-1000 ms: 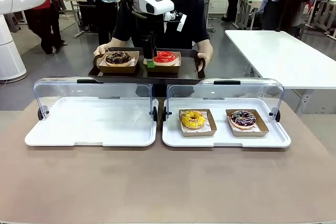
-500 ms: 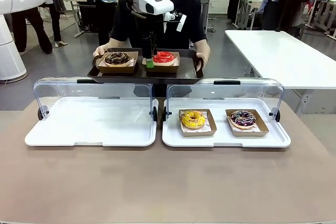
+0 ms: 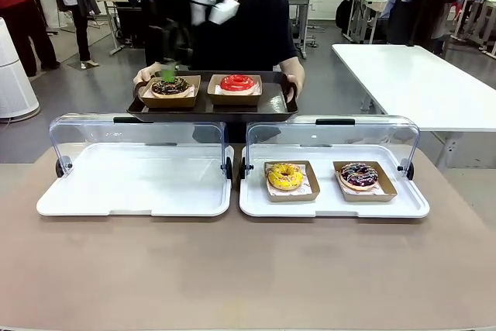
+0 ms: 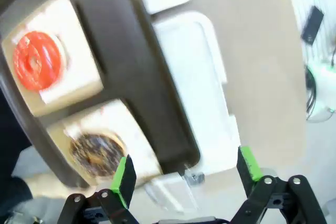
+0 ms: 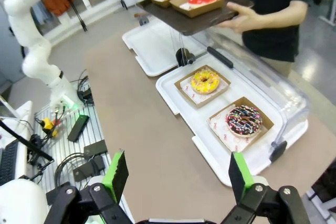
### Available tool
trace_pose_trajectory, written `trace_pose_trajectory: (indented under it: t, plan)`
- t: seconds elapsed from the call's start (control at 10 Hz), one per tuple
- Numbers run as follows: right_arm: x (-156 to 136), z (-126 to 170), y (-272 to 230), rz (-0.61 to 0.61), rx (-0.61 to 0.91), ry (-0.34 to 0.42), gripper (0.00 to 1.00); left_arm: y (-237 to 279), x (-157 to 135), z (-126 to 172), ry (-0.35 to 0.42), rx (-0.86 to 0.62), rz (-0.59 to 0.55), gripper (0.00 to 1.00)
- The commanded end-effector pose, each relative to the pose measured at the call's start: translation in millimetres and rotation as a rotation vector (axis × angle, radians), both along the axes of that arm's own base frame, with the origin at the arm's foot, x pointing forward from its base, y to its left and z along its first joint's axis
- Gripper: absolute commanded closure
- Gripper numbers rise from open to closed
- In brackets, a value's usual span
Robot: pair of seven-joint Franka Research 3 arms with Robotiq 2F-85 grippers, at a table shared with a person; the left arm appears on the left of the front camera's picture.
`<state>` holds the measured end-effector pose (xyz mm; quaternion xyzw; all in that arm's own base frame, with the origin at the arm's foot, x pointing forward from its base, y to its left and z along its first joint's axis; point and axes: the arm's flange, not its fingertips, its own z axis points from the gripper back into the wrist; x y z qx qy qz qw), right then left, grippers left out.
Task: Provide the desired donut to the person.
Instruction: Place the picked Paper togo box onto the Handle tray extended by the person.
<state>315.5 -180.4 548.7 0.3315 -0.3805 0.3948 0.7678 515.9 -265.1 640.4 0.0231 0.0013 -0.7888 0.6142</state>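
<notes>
Where the brown tabletop (image 3: 248, 269) stretches toward the far side, two white display trays sit side by side with their clear lids raised: the left tray (image 3: 136, 184) bare, the right tray (image 3: 333, 195) carrying two cardboard boats. One boat holds a yellow donut (image 3: 285, 176), the other a dark donut with coloured sprinkles (image 3: 359, 175); the paper liners under them carry faint red print too small to read. Behind the trays stands the person (image 3: 248, 25) in a black T-shirt, both hands gripping the ends of a dark brown serving tray (image 3: 267, 103) held above the raised lids. On that tray two more boats lie next to each other, a chocolate donut (image 3: 170, 85) at picture left and a red-glazed donut (image 3: 237, 82) beside it. The left claw (image 3: 167, 74), motion-blurred, hangs over the chocolate donut at the tray's left end, its green pads spread wide with nothing between them, as the left wrist view also shows. The right claw (image 5: 178, 176) hovers well back over the robot's side of the tabletop, its fingers parted and empty.
</notes>
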Motion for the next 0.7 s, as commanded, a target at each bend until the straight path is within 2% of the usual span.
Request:
trace_pose_trajectory:
  t: [0.0,0.1,0.4,0.6]
  plan:
    - [1,0,0,0.006,0.021,-0.016,0.0,93,-79,-8,-0.049,-0.061,-0.04,0.0]
    - [1,0,0,0.006,0.021,-0.016,0.0,132,-102,-9,-0.058,-0.079,-0.035,0.0]
    - [1,0,0,0.006,0.021,-0.016,0.0,191,-164,-30,-0.107,-0.126,0.002,0.0]
    - [1,0,0,0.006,0.021,-0.016,0.0,229,-155,-32,-0.131,-0.137,0.068,0.0]
